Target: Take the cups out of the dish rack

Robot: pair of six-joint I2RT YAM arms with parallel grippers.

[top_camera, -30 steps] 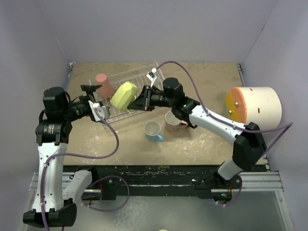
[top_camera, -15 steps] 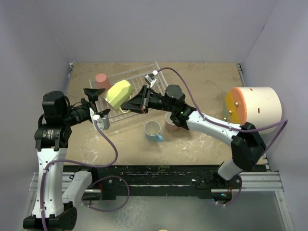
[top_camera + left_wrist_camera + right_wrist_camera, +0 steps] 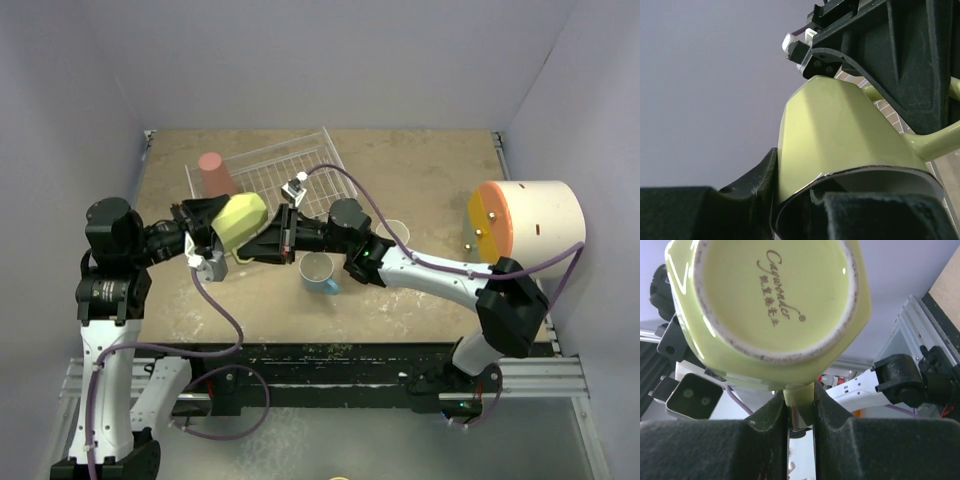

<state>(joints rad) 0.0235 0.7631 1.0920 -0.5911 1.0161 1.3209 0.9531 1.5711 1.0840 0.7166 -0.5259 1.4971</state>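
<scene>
From my overhead feed, the yellow-green mug [image 3: 240, 220] hangs in the air over the near left part of the table [image 3: 430, 160], just in front of the dish rack [image 3: 285, 172] and clear of it. It is caught between both arms: the left gripper [image 3: 213, 224] meets it from the left, and the right gripper [image 3: 258, 248] reaches in from the right at its lower side. A coral-red cup [image 3: 213, 172] stands mouth down at the rack's left end, and a light blue mug [image 3: 318, 270] sits upright on the table under the right arm. The big cream cylinder [image 3: 530, 228] lies well off to the right. On the left wrist camera I see the mug's rim right at my own fingers [image 3: 747, 192]. One lies against the outer wall and the other across the mouth, so they are clamped on the wall. The other arm's black fingers [image 3: 900, 65] reach in level from the side and hold the mug's handle. On the right wrist camera the mug's base fills the top of the view, its printed mark facing me. My two pads [image 3: 765, 430] are pressed together on the handle [image 3: 799, 394], which sticks down between them.
</scene>
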